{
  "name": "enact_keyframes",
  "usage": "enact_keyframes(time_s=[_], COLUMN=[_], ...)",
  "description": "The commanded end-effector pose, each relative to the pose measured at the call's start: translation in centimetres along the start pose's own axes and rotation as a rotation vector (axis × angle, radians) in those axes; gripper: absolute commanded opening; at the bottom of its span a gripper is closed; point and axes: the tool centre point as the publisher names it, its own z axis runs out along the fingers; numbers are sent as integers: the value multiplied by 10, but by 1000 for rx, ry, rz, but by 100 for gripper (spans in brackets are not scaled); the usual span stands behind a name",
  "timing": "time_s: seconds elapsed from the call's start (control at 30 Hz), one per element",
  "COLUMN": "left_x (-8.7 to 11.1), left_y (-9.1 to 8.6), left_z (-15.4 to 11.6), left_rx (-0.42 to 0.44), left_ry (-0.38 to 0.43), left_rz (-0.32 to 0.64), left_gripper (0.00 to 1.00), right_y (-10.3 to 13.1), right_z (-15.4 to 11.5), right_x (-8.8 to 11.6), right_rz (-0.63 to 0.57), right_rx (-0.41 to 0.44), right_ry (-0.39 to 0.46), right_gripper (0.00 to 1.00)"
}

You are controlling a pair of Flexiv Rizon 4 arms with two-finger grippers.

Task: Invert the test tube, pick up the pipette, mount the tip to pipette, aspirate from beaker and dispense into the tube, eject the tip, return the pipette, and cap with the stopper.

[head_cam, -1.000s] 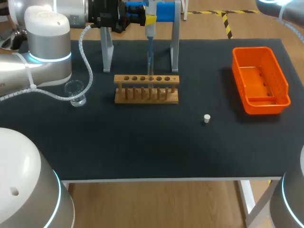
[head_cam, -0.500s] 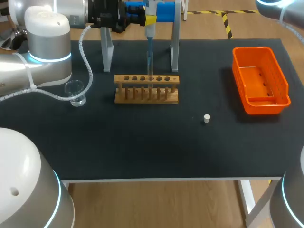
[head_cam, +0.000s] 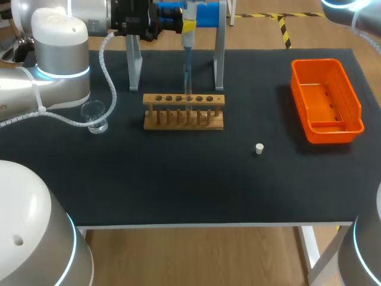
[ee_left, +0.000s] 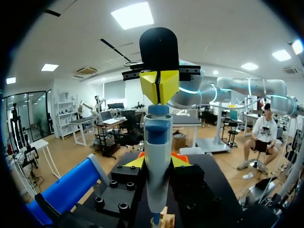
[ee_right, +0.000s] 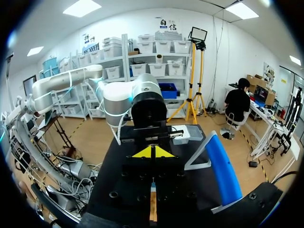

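The left gripper (ee_left: 156, 162) is clamped on the pipette (head_cam: 189, 40), one yellow tip on each side of its barrel. It holds the pipette upright over the wooden test tube rack (head_cam: 183, 112), and the pipette tip (head_cam: 187, 74) reaches down to a middle hole. The right gripper (ee_right: 152, 152) has its fingers pinched together on nothing, right at the pipette's top. I can't make out the tube itself. The beaker (head_cam: 95, 116) stands left of the rack. The white stopper (head_cam: 259, 149) lies in front to the right, near the orange bin (head_cam: 326, 98).
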Motion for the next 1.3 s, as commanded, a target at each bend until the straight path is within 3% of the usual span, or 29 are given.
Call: enact_keyframes(time_s=[0.03,0.3,0.37,0.4,0.43,0.77,1.07,1.3], left_x=[-1,-1,-1,-1,-1,-1,-1,-1], left_y=[-5,-5,-5,-5,-5,-5,-5,-5], left_z=[-1,-1,-1,-1,-1,-1,-1,-1], left_rx=[1,1,1,1,1,1,1,1], left_ry=[0,0,0,0,0,0,0,0], left_rz=[2,2,2,2,2,2,2,2], left_gripper=[0,0,0,0,0,0,0,0], right_y=[3,16,13,10,6,-60,-121,-166], right_z=[-5,-39,-48,-52,-56,-72,-50,-24], right_x=[3,18,24,26,29,52,46,32], right_rz=[-22,-60,-63,-64,-63,-96,-168,-189], right_rx=[-11,-39,-38,-33,-30,-28,-25,2], right_ry=[-8,-52,-63,-70,-76,-57,-88,-64], right_gripper=[0,0,42,80,100,100,100,100])
